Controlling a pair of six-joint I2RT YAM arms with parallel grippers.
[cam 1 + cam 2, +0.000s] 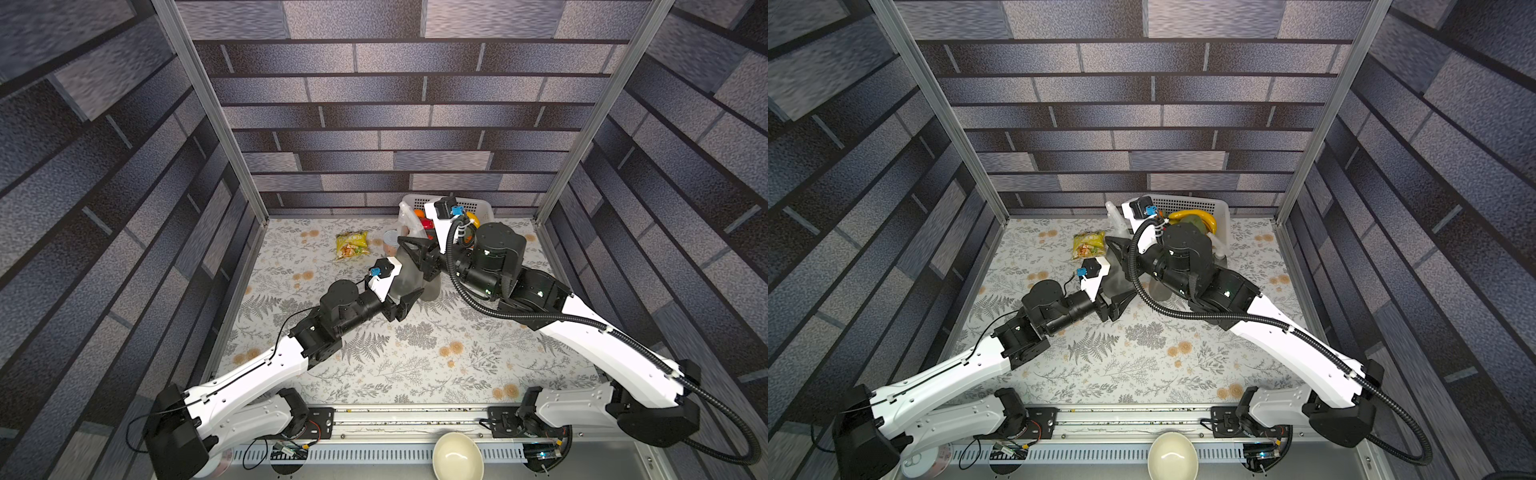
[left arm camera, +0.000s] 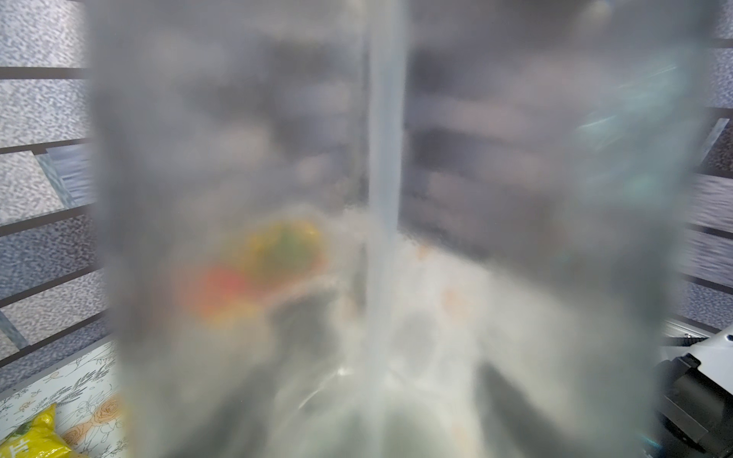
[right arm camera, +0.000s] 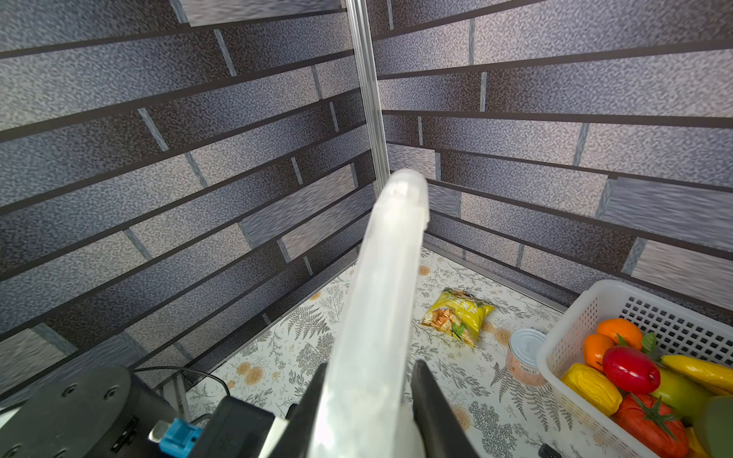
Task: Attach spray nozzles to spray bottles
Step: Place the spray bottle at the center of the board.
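The right tool (image 3: 369,365) pinches a clear nozzle (image 3: 380,277) above the bottle (image 2: 238,158). The left tool (image 1: 406,284), wide, seemingly clasps that bottle between its jaws.

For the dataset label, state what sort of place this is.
Probably a robot test cell staged as a home: aluminium frame post, brick-print wall, and a floral tablecloth as the work surface.

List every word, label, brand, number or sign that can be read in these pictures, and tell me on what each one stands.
"玉米片": on the yellow snack bag, in the right wrist view; the characters are small, so this reading is not certain.
Other print on the same bag: too small to read.
Label and barcode on the tin can: too small to read.
No other readable text shows.
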